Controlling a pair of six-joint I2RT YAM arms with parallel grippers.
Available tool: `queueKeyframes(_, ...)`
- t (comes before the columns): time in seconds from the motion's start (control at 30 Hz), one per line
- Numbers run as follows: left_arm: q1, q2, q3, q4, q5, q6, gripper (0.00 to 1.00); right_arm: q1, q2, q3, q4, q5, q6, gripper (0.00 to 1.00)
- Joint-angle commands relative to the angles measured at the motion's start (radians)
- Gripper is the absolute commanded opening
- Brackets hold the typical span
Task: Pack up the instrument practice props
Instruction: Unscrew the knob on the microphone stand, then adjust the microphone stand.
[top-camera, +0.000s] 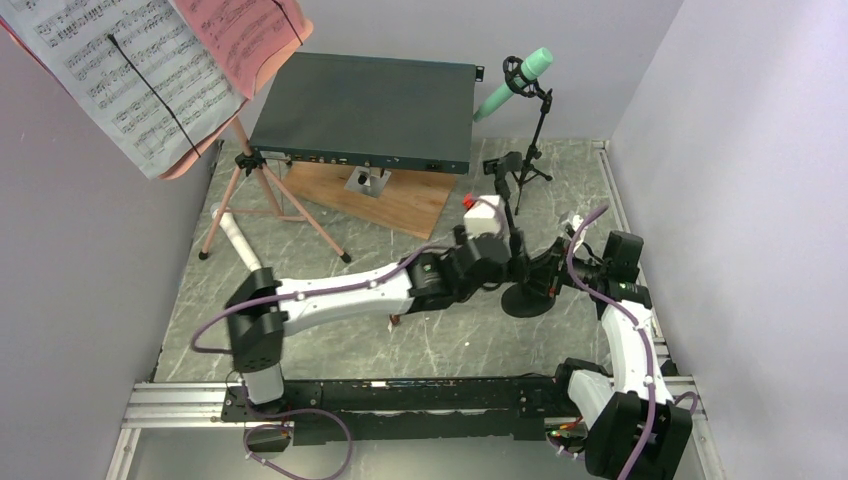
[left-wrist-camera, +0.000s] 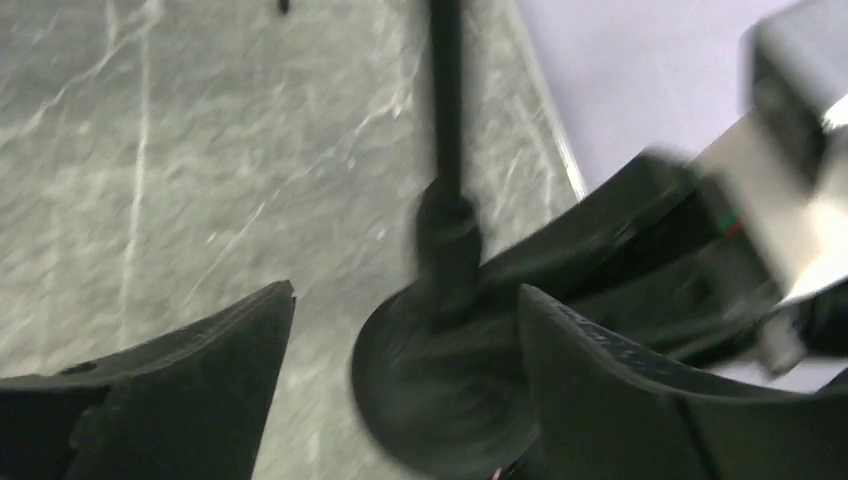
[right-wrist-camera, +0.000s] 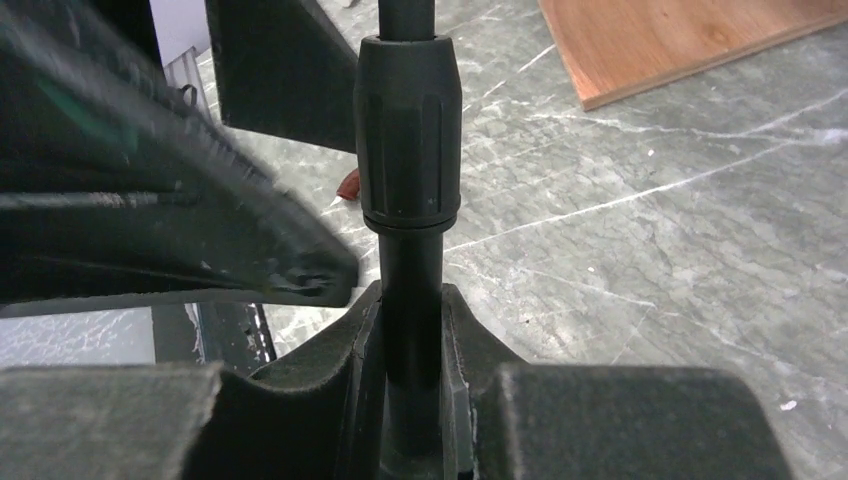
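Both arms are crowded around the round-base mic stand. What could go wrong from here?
1. The right gripper is shut low on the thin pole while the stand's black head sits higher up: the pole may tilt in the grip.
2. The left gripper, open near the pole, is close to the right one; they may collide.
3. The tripod of the mint microphone stands just behind; a swing could topple it.

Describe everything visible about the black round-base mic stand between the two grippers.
The matte black mic stand has a round flat base resting on the grey marbled table and a thin upright pole with a ribbed collar. The right gripper is shut on the pole just below the collar. The left gripper is open, its fingers near the pole; contact is unclear through blur.
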Motion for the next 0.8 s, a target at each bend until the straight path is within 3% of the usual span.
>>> queueKeyframes(0.0,-0.015,-0.234,-0.295,0.282,0.082,0.221,0.98,-0.007,-0.010,0.044,0.001,-0.143,-0.084,0.00)
queueKeyframes(0.1,0.002,-0.358,-0.508,0.518,0.259,0.333,1.00,-0.007,-0.007,0.056,-0.087,-0.216,-0.183,0.00)
queueKeyframes(0.2,0.032,-0.450,-0.695,0.772,0.475,0.371,0.99,-0.006,-0.009,0.076,-0.259,-0.313,-0.394,0.00)
queueKeyframes(0.3,0.040,-0.487,-0.792,0.921,0.591,0.402,1.00,-0.007,-0.033,0.085,-0.397,-0.319,-0.587,0.00)
queueKeyframes(0.53,0.040,-0.483,-0.795,0.965,0.678,0.508,0.95,0.007,-0.078,0.158,-0.642,-0.324,-0.833,0.00)
queueKeyframes(0.67,0.040,-0.490,-0.760,0.970,0.698,0.586,0.93,0.015,-0.041,0.354,-0.856,-0.323,-0.967,0.00)
queueKeyframes(0.77,0.040,-0.517,-0.747,0.967,0.687,0.643,0.93,0.015,0.004,0.530,-0.938,-0.323,-0.975,0.00)
